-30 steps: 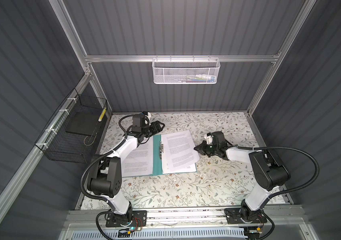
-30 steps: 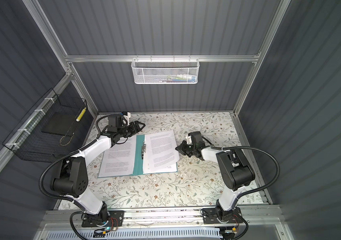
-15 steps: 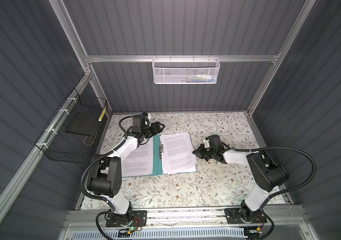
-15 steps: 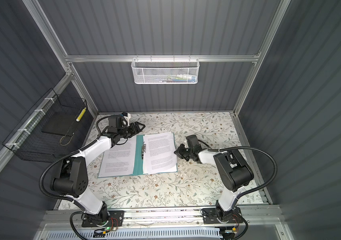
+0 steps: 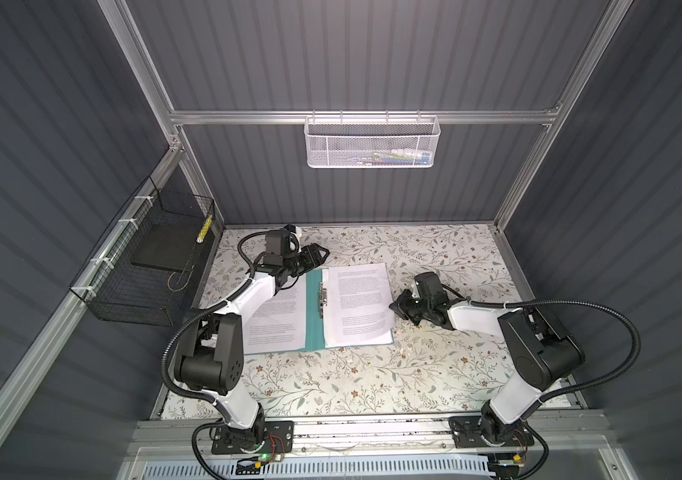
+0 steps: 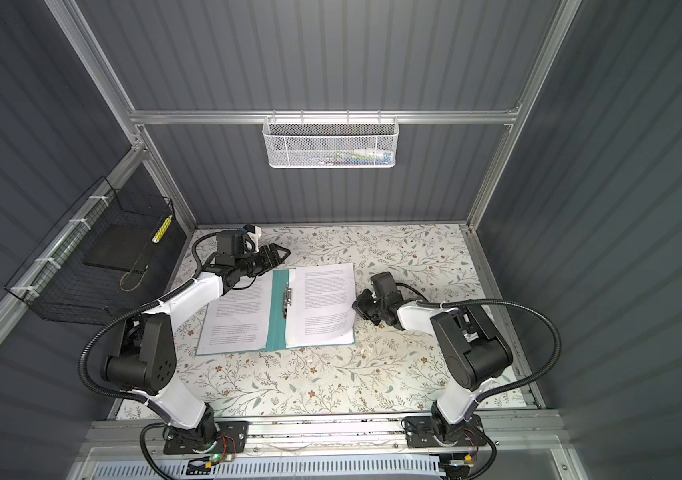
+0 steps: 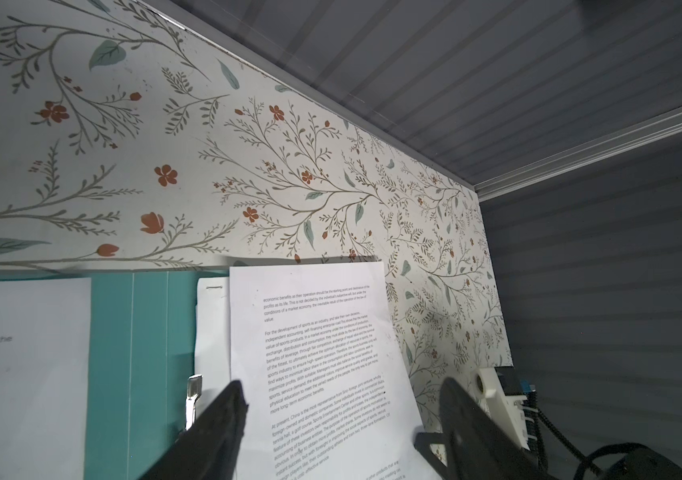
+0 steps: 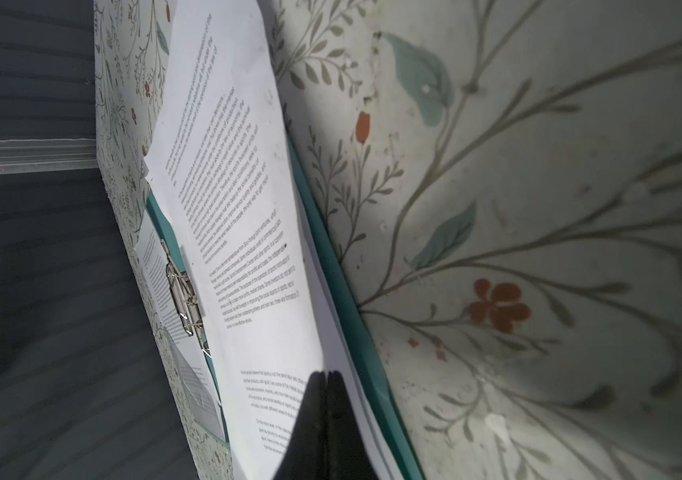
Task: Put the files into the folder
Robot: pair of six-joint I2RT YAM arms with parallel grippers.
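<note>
The right gripper [image 5: 396,308], jaws together, noses the top sheet of the files [image 5: 358,291] leftward on the open folder [image 5: 313,330] mid-table (pinched or merely pushed, can't tell). Keep it low and slow, squaring the edge toward the clip [image 5: 322,297] without buckling. The left gripper [image 5: 322,252] hovers, jaws apart, at the folder's far edge. Versus a second ago: the right gripper has come only slightly nearer, and the sheet lies straighter.

basket [image 5: 370,145] contents: too small (coloured specks) | files [image 5: 281,320]: corner under left arm [image 5: 256,291]
</note>
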